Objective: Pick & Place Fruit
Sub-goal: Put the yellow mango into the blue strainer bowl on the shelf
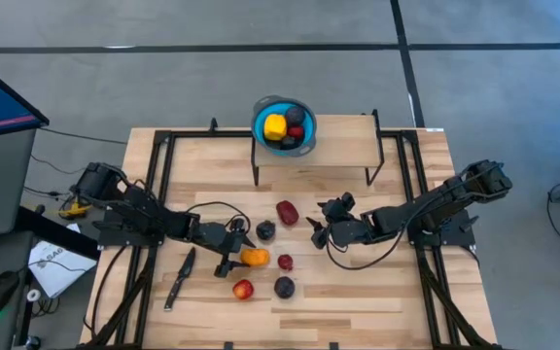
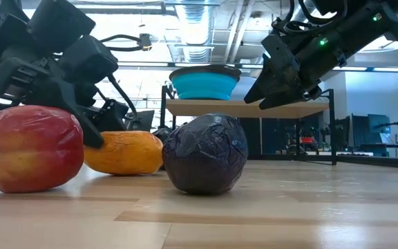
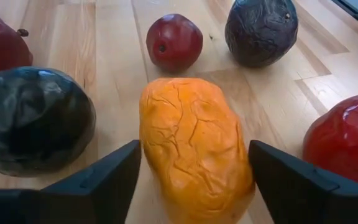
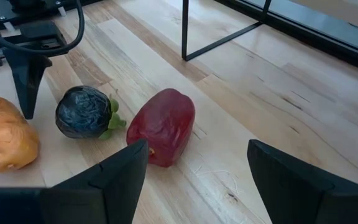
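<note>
Overhead, table-level, two wrist views (close)

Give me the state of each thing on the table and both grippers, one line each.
Left gripper: open, fingers either side of the orange fruit, not clamped.
Wrinkled orange fruit: lying on the table between those fingers.
Right gripper: open, empty, above the table near the elongated red fruit.
Blue bowl: on the raised shelf, holding yellow, red and dark pieces.
Dark knife: lying flat, untouched.
</note>
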Tool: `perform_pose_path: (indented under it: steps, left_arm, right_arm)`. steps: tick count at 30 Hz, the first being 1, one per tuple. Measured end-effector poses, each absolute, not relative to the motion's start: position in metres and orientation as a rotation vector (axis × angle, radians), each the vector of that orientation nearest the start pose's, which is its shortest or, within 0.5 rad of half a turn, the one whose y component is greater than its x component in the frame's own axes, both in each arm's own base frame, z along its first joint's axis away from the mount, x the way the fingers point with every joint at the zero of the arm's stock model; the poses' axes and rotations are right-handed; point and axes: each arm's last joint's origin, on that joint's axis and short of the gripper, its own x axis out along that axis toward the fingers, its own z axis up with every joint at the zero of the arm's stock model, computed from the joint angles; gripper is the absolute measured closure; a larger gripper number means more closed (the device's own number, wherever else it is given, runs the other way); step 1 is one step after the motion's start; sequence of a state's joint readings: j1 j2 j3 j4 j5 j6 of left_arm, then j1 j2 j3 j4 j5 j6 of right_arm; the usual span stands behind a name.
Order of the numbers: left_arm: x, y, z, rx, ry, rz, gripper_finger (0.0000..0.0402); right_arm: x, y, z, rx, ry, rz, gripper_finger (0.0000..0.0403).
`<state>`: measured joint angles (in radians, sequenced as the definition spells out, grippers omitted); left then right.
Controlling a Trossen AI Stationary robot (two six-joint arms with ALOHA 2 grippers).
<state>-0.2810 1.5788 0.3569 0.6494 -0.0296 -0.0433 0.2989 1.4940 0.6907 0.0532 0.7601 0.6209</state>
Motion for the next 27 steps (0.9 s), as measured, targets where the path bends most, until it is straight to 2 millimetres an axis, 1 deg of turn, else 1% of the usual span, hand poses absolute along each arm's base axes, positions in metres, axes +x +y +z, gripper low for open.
perform_pose_path:
  steps: [5,8,20,27]
  left_arm:
    - [0.234,-0.067,0.105,0.039,0.575,-0.229,0.0172]
    - [0.234,-0.066,0.105,0.03,0.577,-0.225,0.0192]
    - [0.233,-0.066,0.107,0.024,0.587,-0.235,0.0194]
    - [0.229,-0.065,0.131,0.014,0.502,-0.243,0.0189]
  right_arm:
    - [0.271,0.063,0.172,0.206,0.485,-0.614,0.0132]
    - [0.271,0.063,0.172,0.206,0.486,-0.614,0.0132]
    - [0.271,0.063,0.172,0.206,0.486,-0.614,0.0132]
    - [0.271,0.063,0.172,0.206,0.486,-0.614,0.0132]
